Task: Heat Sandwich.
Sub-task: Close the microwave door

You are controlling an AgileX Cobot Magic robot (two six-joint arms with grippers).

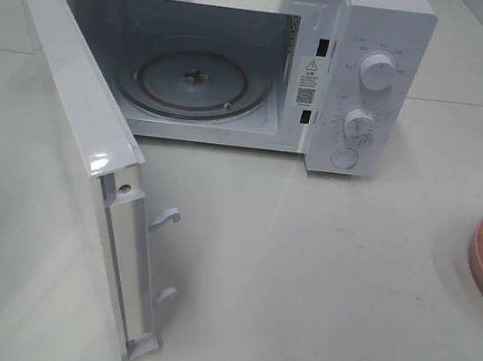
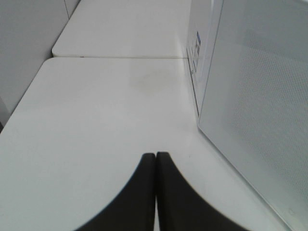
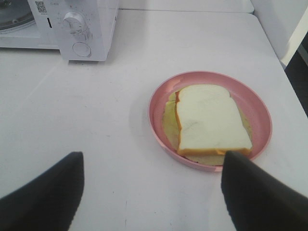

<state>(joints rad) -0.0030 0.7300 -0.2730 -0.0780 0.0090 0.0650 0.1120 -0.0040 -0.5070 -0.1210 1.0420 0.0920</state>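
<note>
The soft, floppy sandwich [image 3: 211, 120] looks safest carried by its plate [image 3: 159, 98] rim, right claw [image 3: 151, 192] gaping wide, left claw [image 2: 156, 192] pinched shut, empty.

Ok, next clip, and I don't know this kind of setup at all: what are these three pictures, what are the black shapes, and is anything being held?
This is a two-armed robot at a white table. One camera looks down from high up: it shows a white microwave with its door swung open and the glass turntable bare. The other two cameras sit on the wrists, so the black shapes are each arm's own fingers. The left gripper is shut on nothing, beside the door. The right gripper is open above the table, near a pink plate carrying the sandwich. Nothing is held yet.
</note>
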